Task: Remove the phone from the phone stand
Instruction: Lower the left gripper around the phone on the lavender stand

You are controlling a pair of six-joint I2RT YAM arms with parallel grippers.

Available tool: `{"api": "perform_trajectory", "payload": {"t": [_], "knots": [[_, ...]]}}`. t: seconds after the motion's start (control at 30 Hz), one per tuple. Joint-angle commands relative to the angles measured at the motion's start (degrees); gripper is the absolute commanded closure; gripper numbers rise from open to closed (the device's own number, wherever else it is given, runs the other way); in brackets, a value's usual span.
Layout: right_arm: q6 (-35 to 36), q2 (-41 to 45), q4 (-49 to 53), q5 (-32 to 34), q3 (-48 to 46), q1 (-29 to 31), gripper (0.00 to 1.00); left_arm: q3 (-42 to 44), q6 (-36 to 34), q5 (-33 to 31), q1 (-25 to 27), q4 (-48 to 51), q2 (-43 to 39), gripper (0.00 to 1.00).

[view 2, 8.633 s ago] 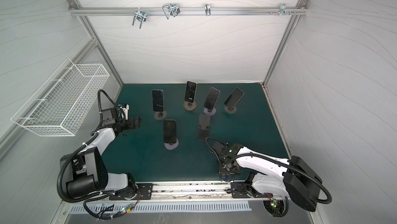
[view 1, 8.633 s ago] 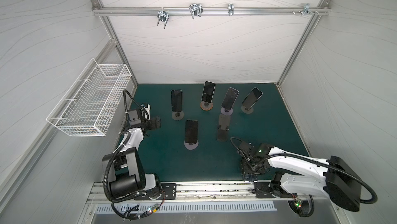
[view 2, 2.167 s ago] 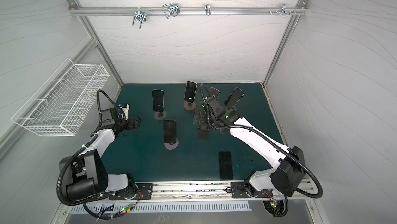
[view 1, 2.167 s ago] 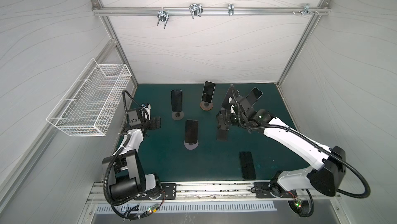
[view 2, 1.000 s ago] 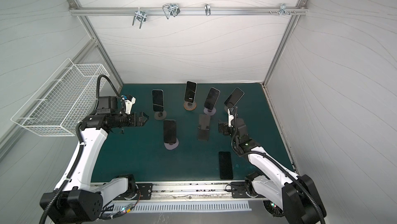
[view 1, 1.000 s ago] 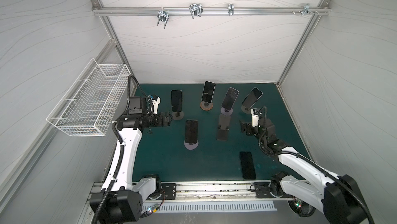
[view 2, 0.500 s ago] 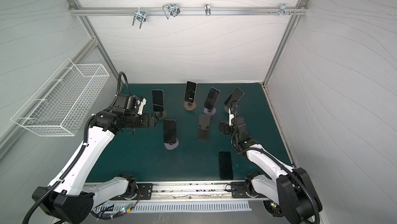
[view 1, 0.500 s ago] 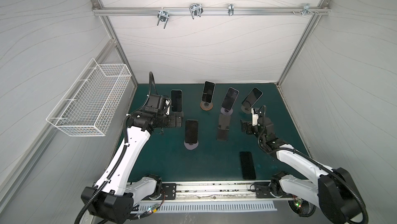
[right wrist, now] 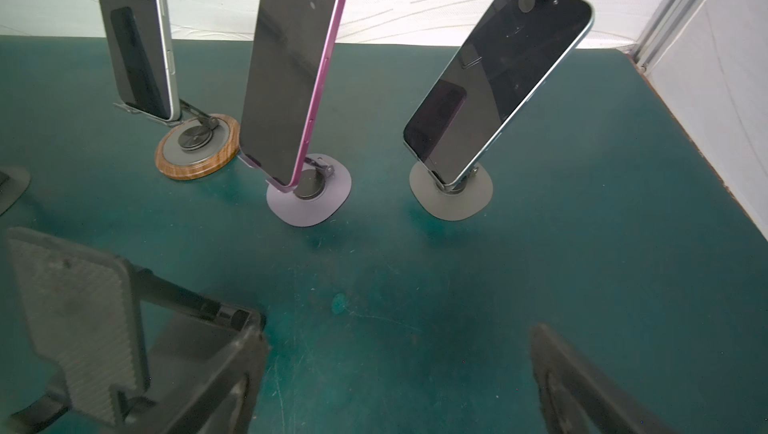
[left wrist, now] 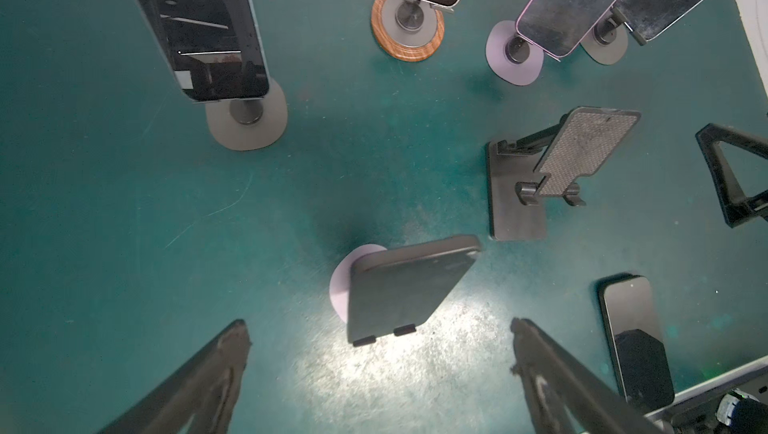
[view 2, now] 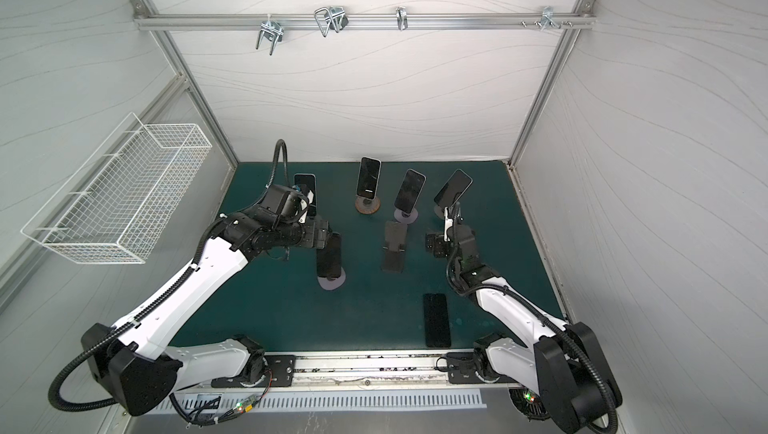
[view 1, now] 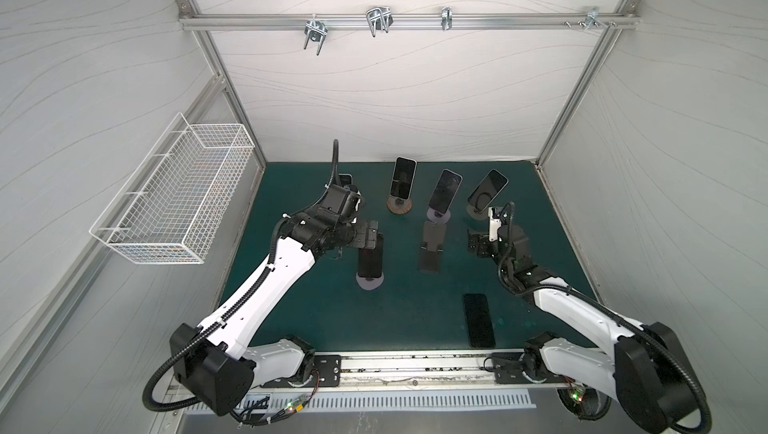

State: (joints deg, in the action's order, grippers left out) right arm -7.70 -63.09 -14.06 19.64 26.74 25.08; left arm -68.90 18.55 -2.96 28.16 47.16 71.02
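Observation:
Several phones stand on phone stands on the green mat. A dark phone [view 1: 370, 259] [view 2: 330, 256] leans on a lilac-based phone stand [view 1: 369, 284] at the front left. My left gripper [view 1: 371, 235] [view 2: 323, 238] hovers open just over its top edge. In the left wrist view this phone [left wrist: 405, 286] lies just ahead of the open left gripper [left wrist: 378, 323], not between the fingers. My right gripper [view 1: 478, 245] [right wrist: 399, 353] is open and empty, low beside the empty black stand [view 1: 432, 247] [right wrist: 75, 328]. One phone [view 1: 479, 319] lies flat near the front.
Along the back stand a silver phone [view 1: 404, 183] on a wood-rimmed base, a pink phone [view 1: 445, 196] and a bluish phone [view 1: 487, 191]. My left arm mostly hides a back-left phone [view 2: 305, 186]. A wire basket [view 1: 174, 199] hangs on the left wall.
My left arm has swung in from the left wall to over the front-left phone. The right arm has moved from the front edge to beside the empty black stand. Both grippers stayed open.

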Motion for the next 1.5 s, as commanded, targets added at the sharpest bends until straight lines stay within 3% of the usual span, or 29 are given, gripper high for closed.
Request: {"api": "perform_trajectory", "payload": {"t": [0.0,0.13,0.5,0.87,1.03,1.47], "knots": [[-0.37,-0.52,-0.07,2.29,1.64,0.48,0.01,0.6,3.77,-2.85,1.24,-4.77,1.03,0.0],[-0.28,-1.01,0.16,3.11,1.95,0.85,0.01,3.86,4.07,-5.09,2.79,-9.05,2.08,0.0],[-0.38,-2.5,1.09,4.45,3.23,1.33,0.01,9.25,8.18,-3.9,3.73,-15.42,4.0,0.0],[-0.47,-2.09,0.88,5.15,2.81,1.64,0.01,11.17,10.11,-3.12,5.4,-15.78,6.23,0.0],[-0.45,-1.52,0.55,5.38,2.4,1.64,0.01,12.86,10.28,-5.8,5.72,-16.34,5.75,0.0],[-0.36,-1.78,0.62,5.14,2.57,1.72,0.01,14.41,7.55,-6.23,6.73,-18.65,6.79,0.0]]}}
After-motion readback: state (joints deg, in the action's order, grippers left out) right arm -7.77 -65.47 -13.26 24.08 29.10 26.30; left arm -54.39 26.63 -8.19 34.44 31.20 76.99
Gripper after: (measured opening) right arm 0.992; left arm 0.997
